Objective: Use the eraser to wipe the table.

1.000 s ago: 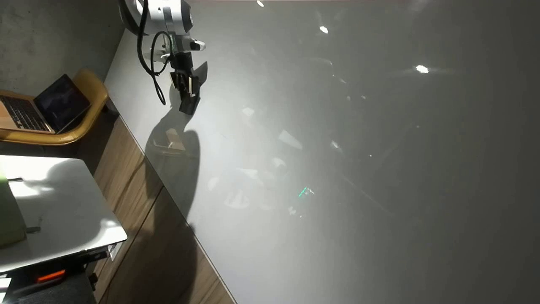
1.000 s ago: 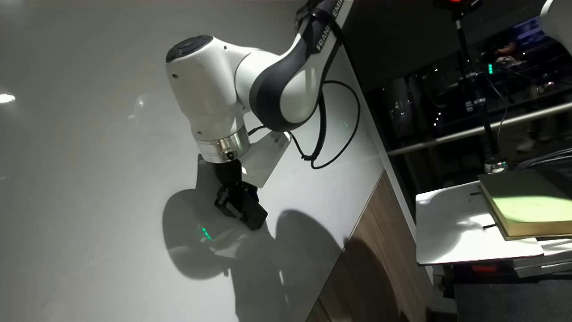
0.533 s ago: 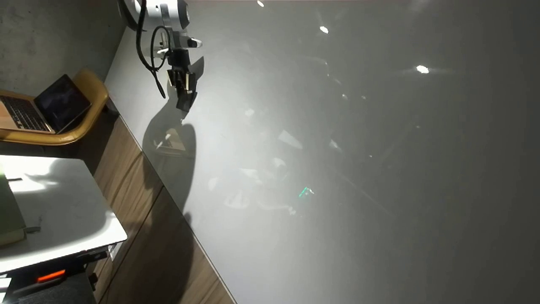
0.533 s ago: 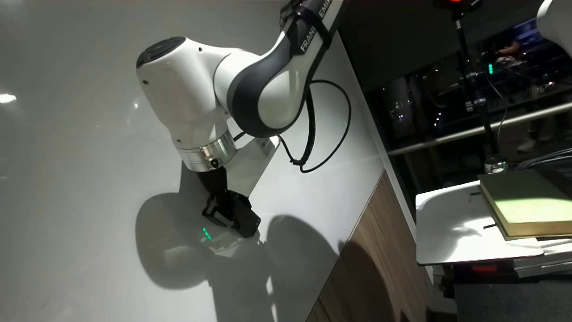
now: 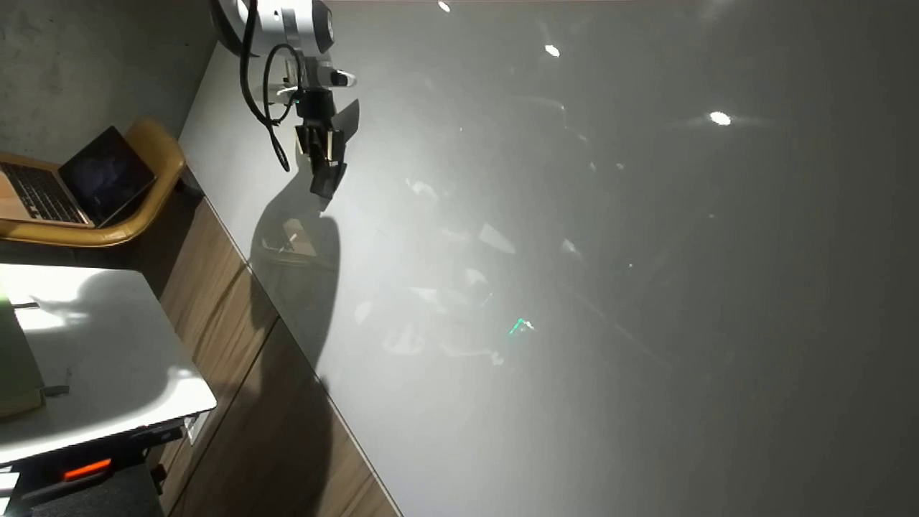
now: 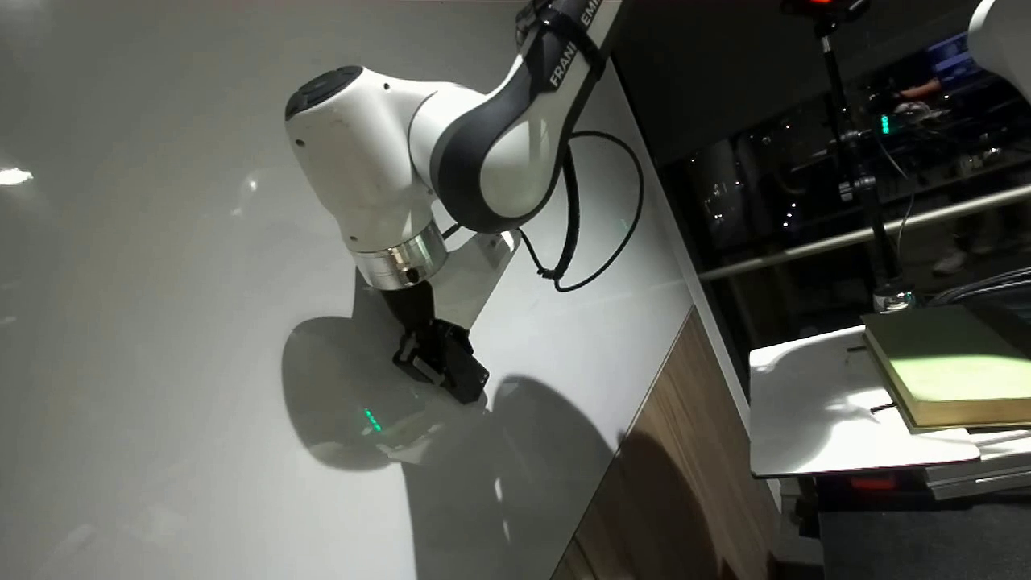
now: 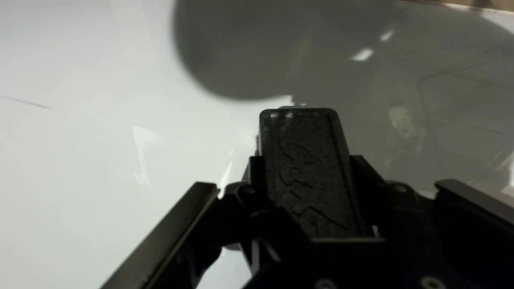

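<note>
Harsh light on the glossy table (image 5: 646,359), bright near the arm (image 5: 269,25), dim grey farther off.
Glare spots (image 5: 719,118) dot it; a shadow (image 5: 309,309) spills over its edge in both exterior views; parts of the side desk (image 5: 57,283) blow out white; in an exterior view the background (image 6: 709,97) sinks nearly black. The wrist view looks soft.

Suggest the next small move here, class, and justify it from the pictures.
Probably lower the dark grey oblong eraser towards the flat, glossy white-grey table: the black two-fingered gripper grips the eraser, though whether its free end is in contact with the table is unclear.
</note>
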Available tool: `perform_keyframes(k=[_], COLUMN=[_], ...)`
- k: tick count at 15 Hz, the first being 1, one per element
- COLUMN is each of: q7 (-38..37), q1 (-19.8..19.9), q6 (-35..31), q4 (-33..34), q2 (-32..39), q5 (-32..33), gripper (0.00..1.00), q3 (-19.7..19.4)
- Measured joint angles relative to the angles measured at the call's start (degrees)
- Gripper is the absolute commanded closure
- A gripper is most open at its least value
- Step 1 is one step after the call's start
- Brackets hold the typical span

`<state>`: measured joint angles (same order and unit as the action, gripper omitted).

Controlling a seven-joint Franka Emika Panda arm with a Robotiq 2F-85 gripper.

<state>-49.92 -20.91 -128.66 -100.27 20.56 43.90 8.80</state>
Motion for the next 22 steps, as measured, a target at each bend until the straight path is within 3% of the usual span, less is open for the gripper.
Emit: perform_keyframes(k=[7, 17, 20, 22], q7=[-0.9, 0.3, 0.4, 1.4], q1=[5.4, 19.3, 20.5, 19.3], q6=[-6.5, -19.8, -22.2, -20.8], q4=[-11.0, -21.5, -22.9, -25.2], q2=[-8.1, -13.2, -13.2, -13.3], q5=[0.6, 5.4, 3.6, -1.0], gripper=[0.71, 0.71, 0.71, 0.71], q3=[-4.5, -13.2, -13.3, -11.1])
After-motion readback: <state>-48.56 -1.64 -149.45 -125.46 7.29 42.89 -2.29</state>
